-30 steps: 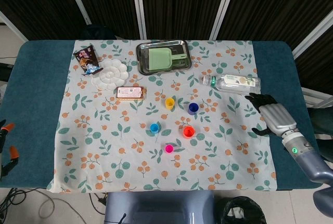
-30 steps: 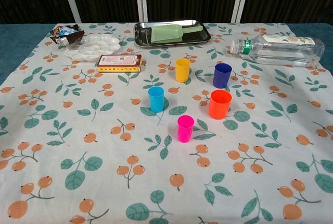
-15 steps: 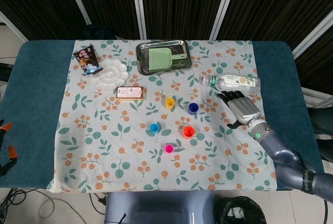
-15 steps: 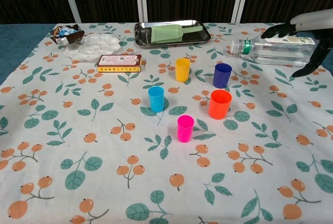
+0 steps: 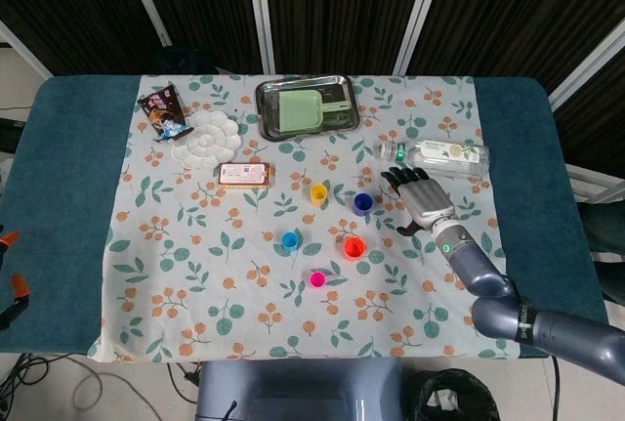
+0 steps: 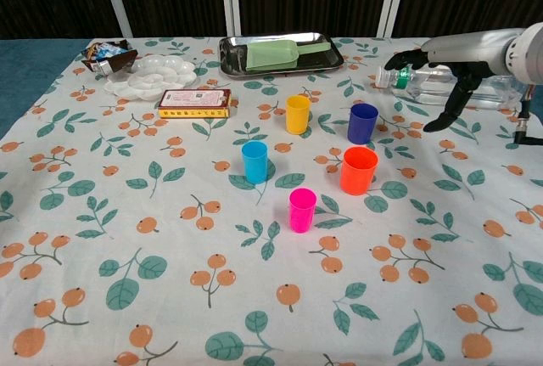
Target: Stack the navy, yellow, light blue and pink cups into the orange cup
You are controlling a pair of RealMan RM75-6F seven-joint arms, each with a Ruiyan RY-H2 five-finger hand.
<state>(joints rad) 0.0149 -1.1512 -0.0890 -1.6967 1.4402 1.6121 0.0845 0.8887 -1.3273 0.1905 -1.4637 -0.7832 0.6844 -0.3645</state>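
Nearest in the chest view, just below frame centre, the pink cup [image 6: 302, 209] stands upright, mouth up, long axis vertical. Behind it sit the orange cup [image 6: 358, 170] to the right and the light blue cup [image 6: 254, 161] to the left; further back come the navy cup [image 6: 362, 122] and yellow cup [image 6: 298, 114]. All five stand apart and unstacked, each mouth open upward, which suits nesting one into another. At right of frame the right hand [image 6: 448, 59] hangs above the cloth beside the navy cup, fingers spread and holding nothing, probably lined up to take that cup first. A plastic bottle [image 6: 458, 78] lies on its side behind it. The left hand's fingers show at the left edge of the head view.
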